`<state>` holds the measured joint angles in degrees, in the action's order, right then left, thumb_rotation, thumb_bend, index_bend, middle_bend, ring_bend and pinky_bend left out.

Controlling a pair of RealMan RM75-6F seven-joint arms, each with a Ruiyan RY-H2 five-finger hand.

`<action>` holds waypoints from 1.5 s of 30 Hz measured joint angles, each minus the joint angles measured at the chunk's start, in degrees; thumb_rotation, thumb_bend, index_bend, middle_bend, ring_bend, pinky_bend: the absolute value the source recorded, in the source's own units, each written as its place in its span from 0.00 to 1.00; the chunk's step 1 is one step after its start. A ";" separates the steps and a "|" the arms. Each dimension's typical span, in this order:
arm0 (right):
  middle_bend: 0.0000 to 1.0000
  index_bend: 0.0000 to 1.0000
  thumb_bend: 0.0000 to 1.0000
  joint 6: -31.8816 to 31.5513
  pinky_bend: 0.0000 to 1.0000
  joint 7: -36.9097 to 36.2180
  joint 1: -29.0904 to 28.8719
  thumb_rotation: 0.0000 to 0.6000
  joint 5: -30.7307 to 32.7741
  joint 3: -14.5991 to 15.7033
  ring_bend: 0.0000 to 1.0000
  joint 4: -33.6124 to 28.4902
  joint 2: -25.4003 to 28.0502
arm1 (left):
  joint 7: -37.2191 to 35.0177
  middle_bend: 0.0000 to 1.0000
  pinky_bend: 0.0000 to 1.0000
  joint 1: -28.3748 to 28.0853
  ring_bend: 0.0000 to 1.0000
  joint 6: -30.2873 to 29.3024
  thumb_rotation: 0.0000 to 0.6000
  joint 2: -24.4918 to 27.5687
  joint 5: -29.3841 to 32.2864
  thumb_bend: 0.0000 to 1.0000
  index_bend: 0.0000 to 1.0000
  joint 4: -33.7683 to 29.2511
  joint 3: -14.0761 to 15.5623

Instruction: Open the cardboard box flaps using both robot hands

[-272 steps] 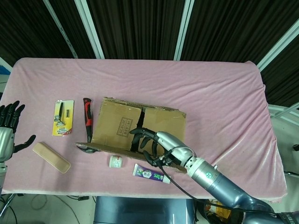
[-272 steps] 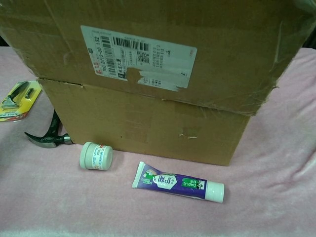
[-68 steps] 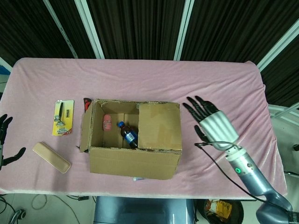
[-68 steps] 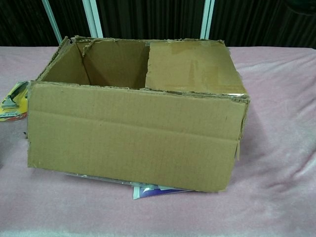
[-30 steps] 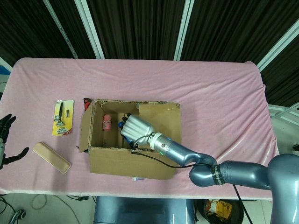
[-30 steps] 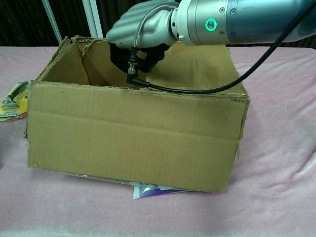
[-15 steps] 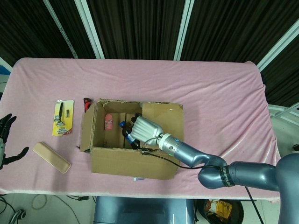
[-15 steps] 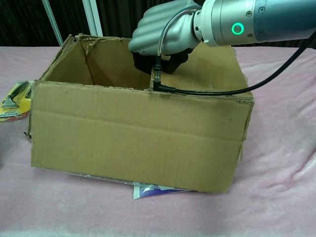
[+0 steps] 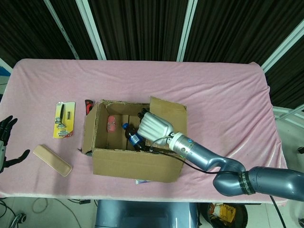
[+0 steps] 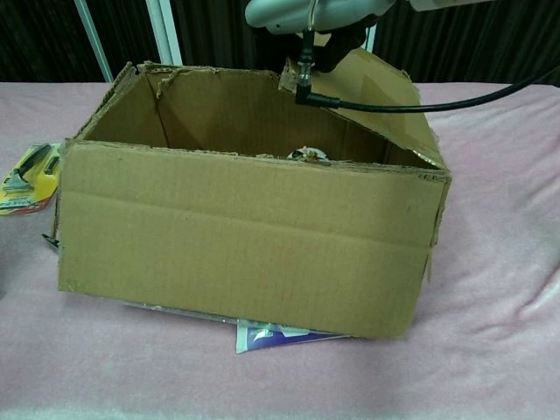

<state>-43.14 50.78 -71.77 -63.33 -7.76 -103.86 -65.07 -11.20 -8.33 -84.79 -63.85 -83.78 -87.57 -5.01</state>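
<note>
The cardboard box (image 9: pixel 135 164) stands at the table's front middle, its top largely open. In the chest view its front wall (image 10: pixel 245 245) fills the middle. The right flap (image 9: pixel 170 114) is tilted up on its hinge, and shows slanting in the chest view as the right flap (image 10: pixel 385 96). My right hand (image 9: pixel 155 126) reaches over the box, its dark fingers (image 9: pixel 142 113) hooked around that flap's free edge. The right hand (image 10: pixel 315 13) shows at the top of the chest view. My left hand (image 9: pixel 5 141) hangs at the far left edge, fingers spread, holding nothing.
Inside the box lie a blue-capped bottle (image 9: pixel 130 133) and a pink item (image 9: pixel 112 123). A razor pack (image 9: pixel 64 119), a red-handled hammer (image 9: pixel 88 105) and a beige block (image 9: pixel 52 160) lie left of the box. A toothpaste tube (image 10: pixel 280 335) sticks out from under it.
My right hand came from the right side into the box, took the right flap's edge and raised it from flat to tilted up. The box shifted slightly. The left hand moved slightly.
</note>
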 measured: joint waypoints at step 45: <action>0.28 0.28 0.40 -5.82 0.24 1.99 12.47 1.00 -14.04 2.43 0.15 -13.10 28.36 | 1.42 0.00 0.00 0.40 0.00 -0.79 1.00 -0.23 -1.06 0.21 0.00 0.54 -0.19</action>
<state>-48.96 52.77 -59.30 -77.37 -5.33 -116.96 -36.71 -9.77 -7.94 -85.57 -64.08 -84.84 -87.03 -5.20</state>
